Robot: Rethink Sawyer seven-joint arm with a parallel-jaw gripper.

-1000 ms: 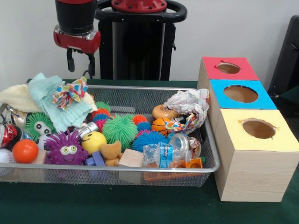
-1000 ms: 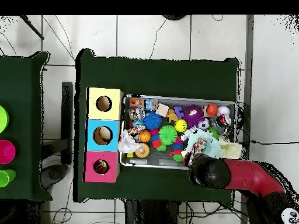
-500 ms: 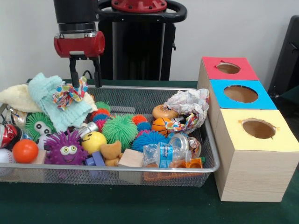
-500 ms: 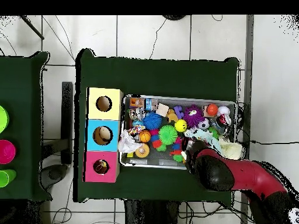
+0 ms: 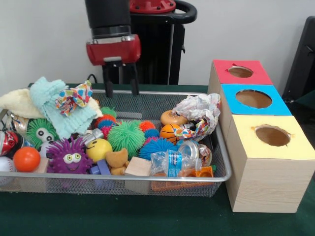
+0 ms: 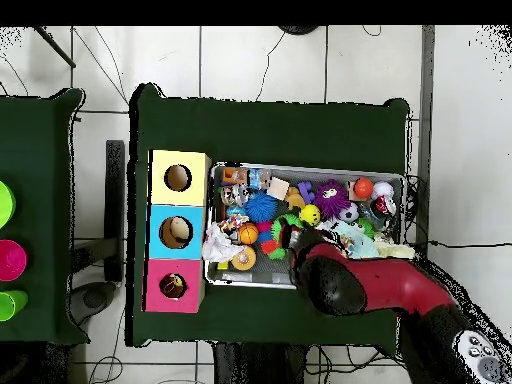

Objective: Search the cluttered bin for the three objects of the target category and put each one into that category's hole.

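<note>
The wire bin [image 5: 113, 176] is full of toys. My gripper [image 5: 120, 84] hangs open and empty over the bin's back rim, above an orange and red spiky ball [image 5: 105, 120] and a green spiky ball [image 5: 127, 135]. Around them lie a blue spiky ball [image 5: 156, 146], a purple spiky ball with eyes [image 5: 70, 156], a yellow smiley ball [image 5: 98, 149], a small basketball [image 5: 170, 132], a crushed water bottle [image 5: 172, 162] and crumpled paper [image 5: 199, 110]. In the overhead view the arm [image 6: 335, 278] covers the bin's [image 6: 300, 167] near middle and hides the gripper.
Beside the bin stands a box row with round holes: red [image 5: 241, 72], blue [image 5: 253, 98], yellow [image 5: 272, 135]. Teal cloth [image 5: 59, 105] and a dotted bow [image 5: 74, 97] pile up at the bin's left. An orange ball [image 5: 26, 159] and a wood block [image 5: 138, 167] lie near the front.
In the front view the gripper has moved right along the bin's back, from above the cloths to above the spiky balls. It stays open and empty.
</note>
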